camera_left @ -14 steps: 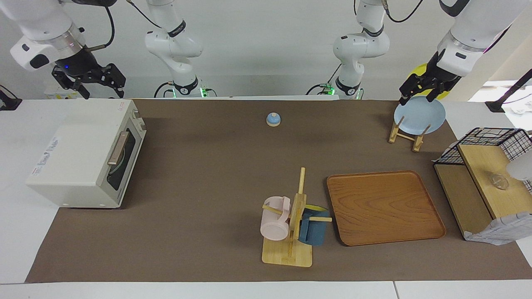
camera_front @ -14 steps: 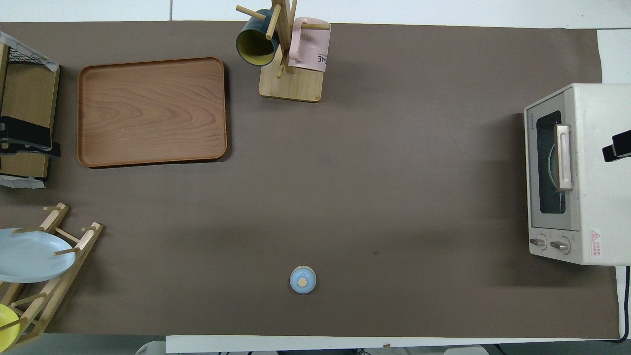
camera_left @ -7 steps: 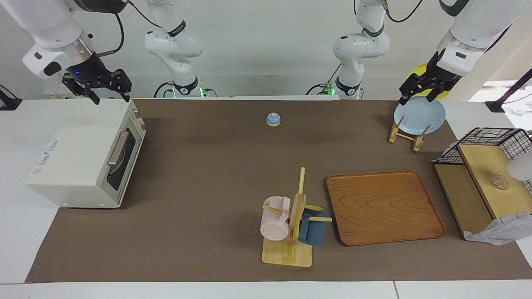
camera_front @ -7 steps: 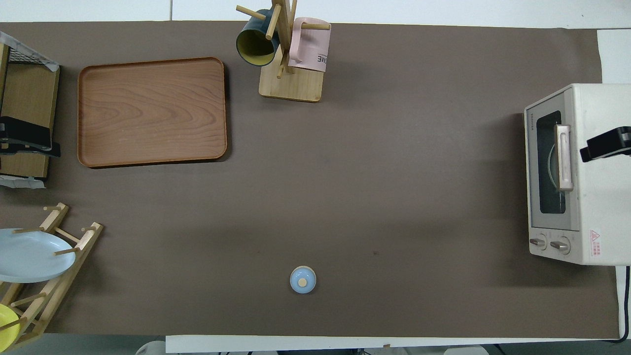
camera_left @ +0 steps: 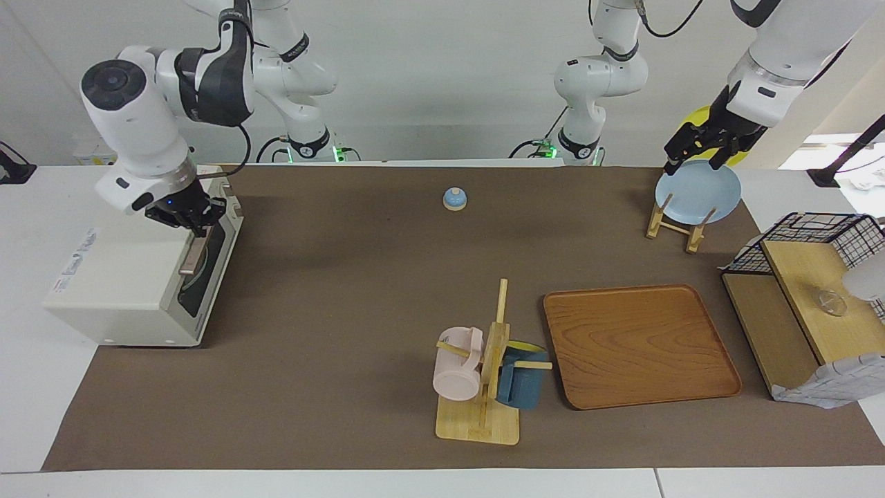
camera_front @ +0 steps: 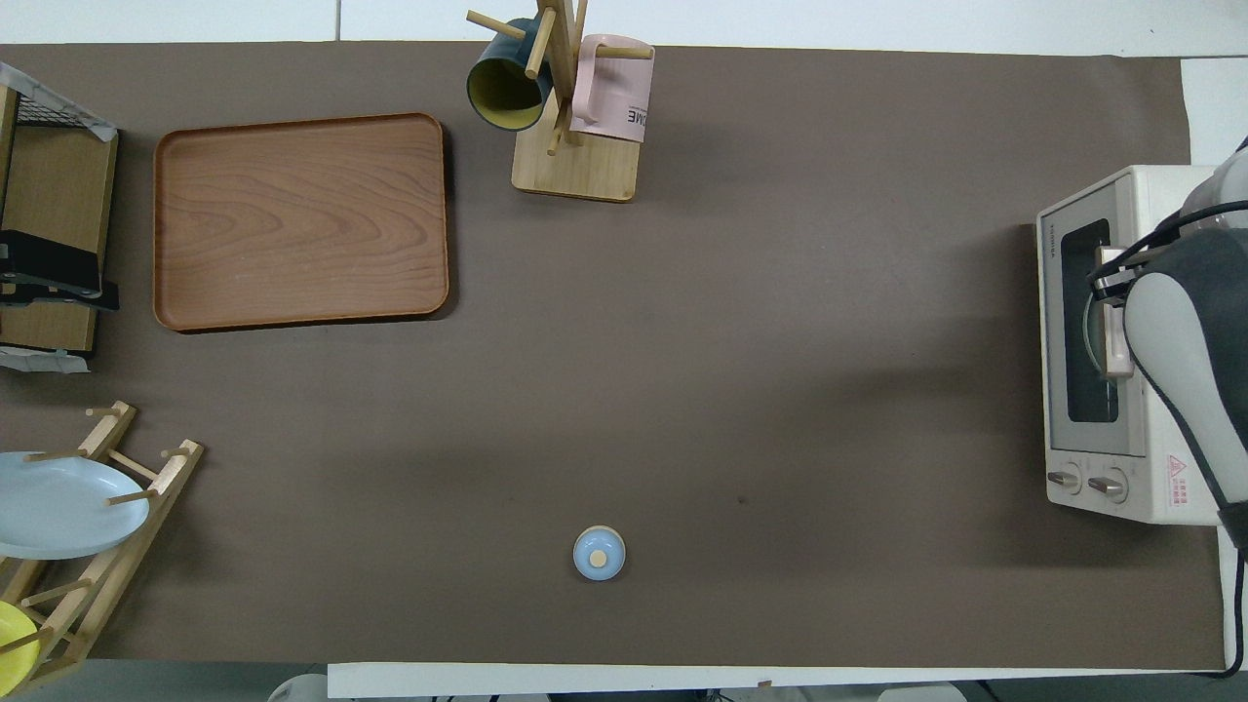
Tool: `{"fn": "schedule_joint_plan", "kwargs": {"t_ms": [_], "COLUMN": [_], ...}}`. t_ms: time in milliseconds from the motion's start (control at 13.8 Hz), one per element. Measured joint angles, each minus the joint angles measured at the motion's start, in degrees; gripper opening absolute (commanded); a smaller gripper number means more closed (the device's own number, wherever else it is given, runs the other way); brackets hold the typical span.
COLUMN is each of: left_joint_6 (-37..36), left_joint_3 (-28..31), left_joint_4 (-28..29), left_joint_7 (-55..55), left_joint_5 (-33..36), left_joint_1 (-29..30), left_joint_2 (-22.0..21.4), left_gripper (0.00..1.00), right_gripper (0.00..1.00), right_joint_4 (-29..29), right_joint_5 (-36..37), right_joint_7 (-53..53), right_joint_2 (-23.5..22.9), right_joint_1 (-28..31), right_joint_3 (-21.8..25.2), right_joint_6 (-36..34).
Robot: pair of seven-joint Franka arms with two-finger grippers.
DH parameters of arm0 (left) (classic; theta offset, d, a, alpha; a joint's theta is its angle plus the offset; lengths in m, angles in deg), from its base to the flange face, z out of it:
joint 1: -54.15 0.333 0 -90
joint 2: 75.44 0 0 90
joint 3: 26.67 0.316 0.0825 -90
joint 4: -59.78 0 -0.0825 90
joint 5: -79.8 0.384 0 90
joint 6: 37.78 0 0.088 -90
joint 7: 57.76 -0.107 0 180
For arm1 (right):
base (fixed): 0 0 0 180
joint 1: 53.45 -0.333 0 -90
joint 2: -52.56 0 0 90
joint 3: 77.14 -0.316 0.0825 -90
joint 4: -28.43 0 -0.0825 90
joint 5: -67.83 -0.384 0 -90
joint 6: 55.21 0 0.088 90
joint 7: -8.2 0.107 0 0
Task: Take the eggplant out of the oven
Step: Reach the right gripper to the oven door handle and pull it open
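Two arms work at this counter (camera_left: 346,304), and you only need one for now. Your right gripper (camera_left: 188,216) is down at the top front edge of the oven (camera_left: 131,266), right by the tan handle (camera_left: 196,250). You cannot tell from here if it is spread wide or pinched on the bar, because the wrist hides its tips.

The oven door (camera_front: 1087,336) looks shut. The eggplant does not show anywhere, so you can guess it lies inside the oven, out of sight in the dark.

Your left gripper (camera_left: 693,158) waits just over the blue plate (camera_left: 698,191), well apart from the oven. You can tell that it is spread.

Now think about what could go wrong. If the right gripper misses the handle or only pinches a corner of it, it could slip off when you pull. If you pull flat across the counter and not down along the door's swing, the whole oven could slide or tip, since it just sits there loose. A fast pull could let the door drop hard and shake the rack inside. Then the eggplant, which is likely smooth and round, could roll deeper into the oven and be harder to reach. The arm also hangs low over the oven top, so a careless turn could bump the oven.
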Motion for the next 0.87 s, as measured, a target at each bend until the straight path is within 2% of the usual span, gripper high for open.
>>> {"fn": "schedule_joint_plan", "kwargs": {"t_ms": [509,655,873], "left_joint_6": [0.0,-0.1,-0.2], "left_joint_3": [0.1,0.1,0.1], "left_joint_4": [0.0,0.0,0.0], "left_joint_7": [0.0,0.0,0.0], "left_joint_5": [0.0,0.0,0.0], "left_joint_1": [0.0,0.0,0.0], "left_joint_2": [-0.1,-0.1,-0.2], "left_gripper": [1.0,1.0,1.0], "right_gripper": [0.0,0.0,0.0], "right_joint_4": [-1.9,-3.2,-4.6], "right_joint_5": [1.3,1.1,-0.5], "right_joint_7": [-1.1,1.6,6.3], "right_joint_2": [-1.4,-2.4,-8.2], "right_joint_1": [-1.3,-4.6,-7.7], "right_joint_3": [-0.2,-0.5,-1.7], "right_joint_6": [2.8,6.1,14.6]}}
